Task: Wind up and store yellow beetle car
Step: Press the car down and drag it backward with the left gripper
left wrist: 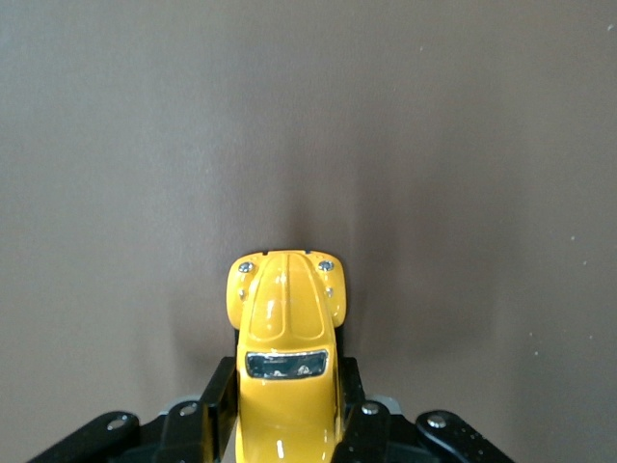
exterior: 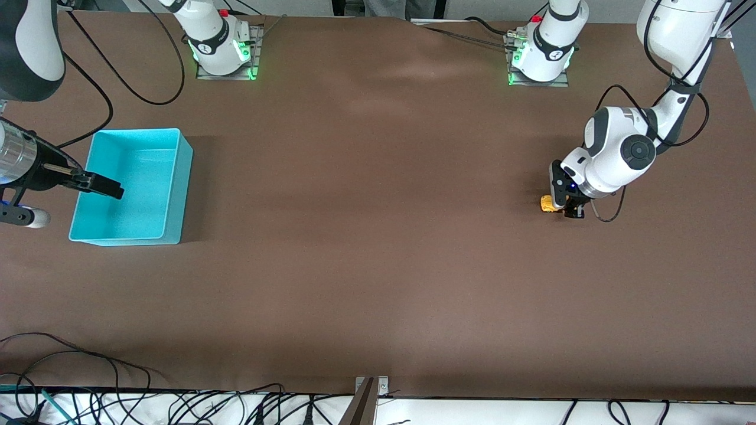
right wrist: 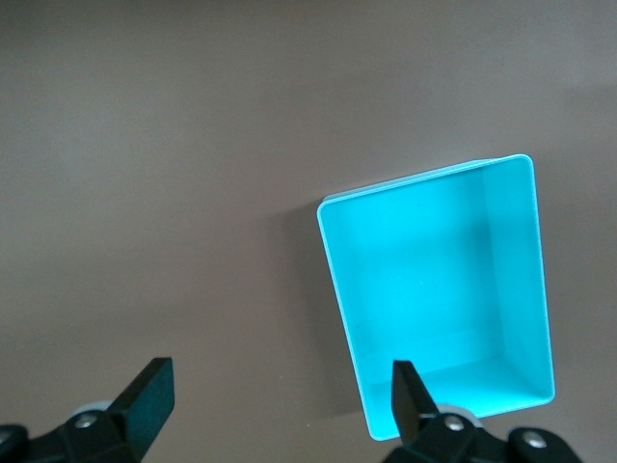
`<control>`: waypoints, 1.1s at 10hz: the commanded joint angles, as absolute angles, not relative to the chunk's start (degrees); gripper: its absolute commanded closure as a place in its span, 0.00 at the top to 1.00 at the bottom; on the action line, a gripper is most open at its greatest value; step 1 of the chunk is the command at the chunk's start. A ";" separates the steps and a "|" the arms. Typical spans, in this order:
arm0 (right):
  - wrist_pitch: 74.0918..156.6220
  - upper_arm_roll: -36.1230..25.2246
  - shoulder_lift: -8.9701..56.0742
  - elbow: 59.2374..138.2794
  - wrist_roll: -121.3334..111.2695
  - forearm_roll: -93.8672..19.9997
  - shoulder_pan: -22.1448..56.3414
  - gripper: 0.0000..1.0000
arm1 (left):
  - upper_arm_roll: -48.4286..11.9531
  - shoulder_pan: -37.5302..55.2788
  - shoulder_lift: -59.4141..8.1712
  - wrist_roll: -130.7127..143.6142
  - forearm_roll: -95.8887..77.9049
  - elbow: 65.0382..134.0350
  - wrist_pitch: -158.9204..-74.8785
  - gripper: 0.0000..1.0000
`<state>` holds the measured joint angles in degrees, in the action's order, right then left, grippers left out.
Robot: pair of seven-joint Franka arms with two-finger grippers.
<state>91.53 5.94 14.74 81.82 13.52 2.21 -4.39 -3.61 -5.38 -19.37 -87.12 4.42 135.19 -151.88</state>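
Observation:
The yellow beetle car [exterior: 548, 204] is down at the table surface near the left arm's end. My left gripper [exterior: 565, 208] is shut on it. In the left wrist view the car [left wrist: 287, 309] points away from the camera, and the black fingers [left wrist: 220, 400] of the left gripper [left wrist: 287, 391] press on both sides of its rear half. My right gripper [exterior: 106, 188] is open and empty, hovering over the edge of the turquoise bin [exterior: 144, 195] at the right arm's end. In the right wrist view that gripper [right wrist: 278, 405] is over bare table and the rim of the empty bin [right wrist: 434, 289].
The brown table [exterior: 378, 236] stretches between the car and the bin. Cables lie along the table edge nearest the front camera [exterior: 88, 360]. The arm bases [exterior: 221, 53] stand along the farthest edge.

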 commanded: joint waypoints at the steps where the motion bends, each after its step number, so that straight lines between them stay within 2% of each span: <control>1: 90.97 5.98 15.21 80.68 14.33 2.90 -4.31 1.00 | -2.29 -5.80 -21.71 -88.07 5.71 134.39 -152.14 0.00; 5: 90.97 5.98 15.12 80.60 14.33 2.73 -4.31 1.00 | 1.31 -7.11 -24.16 -92.00 5.54 132.63 -152.14 0.00; 11: 90.79 5.98 15.12 80.68 14.41 2.64 -4.39 1.00 | 1.93 -12.04 -27.69 -102.04 4.57 128.32 -152.14 0.00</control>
<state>91.55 5.93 14.74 81.82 13.55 2.21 -4.40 1.63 -11.56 -21.35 -100.00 4.42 131.71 -150.16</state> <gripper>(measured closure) 0.000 0.546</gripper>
